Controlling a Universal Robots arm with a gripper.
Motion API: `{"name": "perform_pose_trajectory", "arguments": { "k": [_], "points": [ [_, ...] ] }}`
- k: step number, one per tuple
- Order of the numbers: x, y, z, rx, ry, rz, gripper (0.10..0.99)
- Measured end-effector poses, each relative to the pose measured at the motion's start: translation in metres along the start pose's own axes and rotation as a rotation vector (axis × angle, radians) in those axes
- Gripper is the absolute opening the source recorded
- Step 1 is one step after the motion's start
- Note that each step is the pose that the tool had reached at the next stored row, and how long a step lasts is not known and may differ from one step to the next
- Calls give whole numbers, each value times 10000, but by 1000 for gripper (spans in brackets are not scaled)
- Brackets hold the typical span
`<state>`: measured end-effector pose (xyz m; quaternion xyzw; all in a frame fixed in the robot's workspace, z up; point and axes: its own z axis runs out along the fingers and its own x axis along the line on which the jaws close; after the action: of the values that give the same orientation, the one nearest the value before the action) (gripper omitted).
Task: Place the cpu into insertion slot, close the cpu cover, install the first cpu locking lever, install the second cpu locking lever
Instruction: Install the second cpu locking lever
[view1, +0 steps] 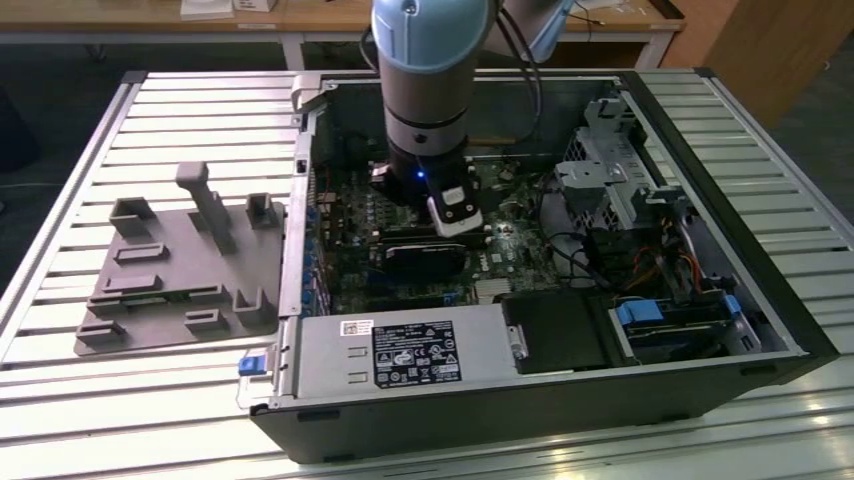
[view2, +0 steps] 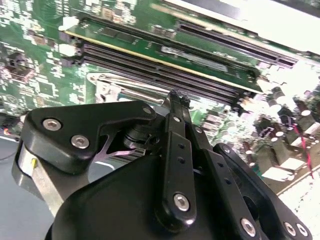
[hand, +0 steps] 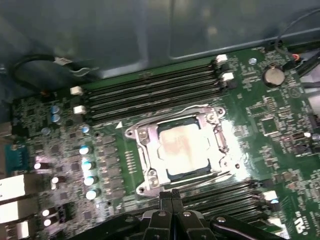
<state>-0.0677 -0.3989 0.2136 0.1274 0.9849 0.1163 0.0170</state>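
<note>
Fingers (hand: 171, 196) pressed together, beside cpu cover (hand: 181, 149) edge; cpu (hand: 182, 148) seated.

Shiny metal cpu cover (hand: 145, 145), matt cpu (hand: 184, 147)

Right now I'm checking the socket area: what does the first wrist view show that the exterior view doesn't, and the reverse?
The first wrist view shows the cpu seated in the insertion slot, with the cpu cover closed over it as a silver frame, and memory slots beside it. The exterior view shows the open computer case, the arm reaching down into it, and a grey fixture tray at the exterior view's left. Both show the green motherboard and the gripper.
</note>
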Motion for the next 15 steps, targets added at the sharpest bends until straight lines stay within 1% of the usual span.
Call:
{"name": "perform_pose_trajectory", "arguments": {
  "k": [6, 8, 11, 12, 13, 15],
  "points": [
    [-116, 43, 11, 0, -24, 98, 102],
    [-117, 71, 18, 9, -29, 108, 102],
    [-105, 119, 29, 52, -40, 104, 102],
    [-99, 139, 34, 79, -47, 102, 102],
    [-93, 164, 40, 130, -61, 98, 102],
    [-80, 208, 50, 299, -104, 87, 102]
  ]
}}
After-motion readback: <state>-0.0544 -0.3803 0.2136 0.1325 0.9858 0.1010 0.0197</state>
